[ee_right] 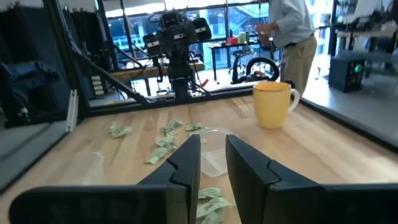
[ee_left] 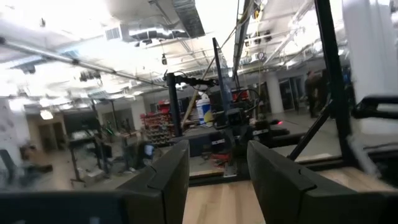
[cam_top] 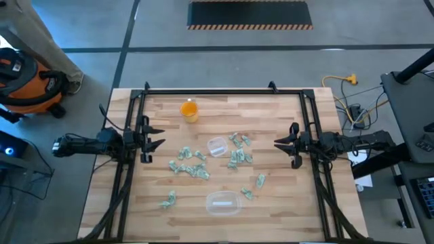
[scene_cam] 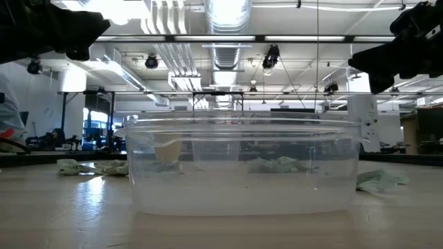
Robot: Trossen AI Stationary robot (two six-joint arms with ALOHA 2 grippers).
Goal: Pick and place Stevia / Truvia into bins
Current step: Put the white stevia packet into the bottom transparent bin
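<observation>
Pale green-and-white sachets (cam_top: pixel 192 165) lie scattered flat on the wooden table, with more (cam_top: pixel 239 150) right of centre; some show in the right wrist view (ee_right: pixel 163 146). The small clear squarish tub (cam_top: pixel 217 146) stands among them. The clear rounded tub (cam_top: pixel 223 202) stands near the table's near edge and fills the low view (scene_cam: pixel 242 166). My left gripper (cam_top: pixel 159 136) hovers open at the table's left edge, level, pointing right (ee_left: pixel 217 180). My right gripper (cam_top: pixel 278 143) hovers open at the right edge, pointing left (ee_right: pixel 213 165).
An orange cup (cam_top: pixel 189 110) stands near the far edge, seen also in the right wrist view (ee_right: pixel 273 104). A black frame (cam_top: pixel 224 90) borders the table's far and side edges. A person (ee_right: pixel 292 37) stands in the room beyond the table.
</observation>
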